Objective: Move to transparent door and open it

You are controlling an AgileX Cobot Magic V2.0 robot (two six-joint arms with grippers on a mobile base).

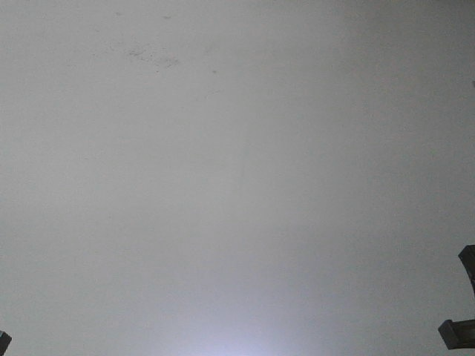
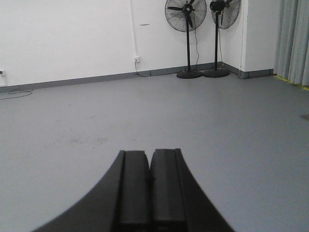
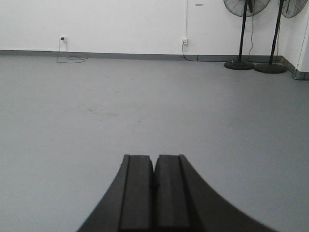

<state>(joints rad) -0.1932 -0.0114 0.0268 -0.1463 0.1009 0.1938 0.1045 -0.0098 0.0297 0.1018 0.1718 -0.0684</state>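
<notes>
Plainly, the transparent door shows in none of the three views, so where it stands cannot be told from here. The left gripper (image 2: 149,158) is clenched, its two black fingers (image 2: 134,188) pressed flat against each other with nothing between them, and it points out low over a bare grey floor (image 2: 217,125). The right gripper (image 3: 154,163) is clenched in the same way, pads together and holding nothing. Beyond the left gripper a white wall (image 2: 67,34) runs across the back with a grey skirting strip along its foot. Two black pedestal fans (image 2: 186,14) stand side by side in the far right corner, their round bases nearly touching. A grey curtain (image 2: 293,38) hangs at the right edge. A wall socket (image 2: 137,59) sits low on the wall, left of the fans. In the right wrist view another socket (image 3: 63,38) further left has a thin cable (image 3: 70,59) trailing down onto the floor. The front-facing view is filled with grey floor bearing faint scuff marks (image 1: 152,58). A dark angular piece (image 1: 459,330) cuts in at the lower right edge, too little of it showing to say what it is.
</notes>
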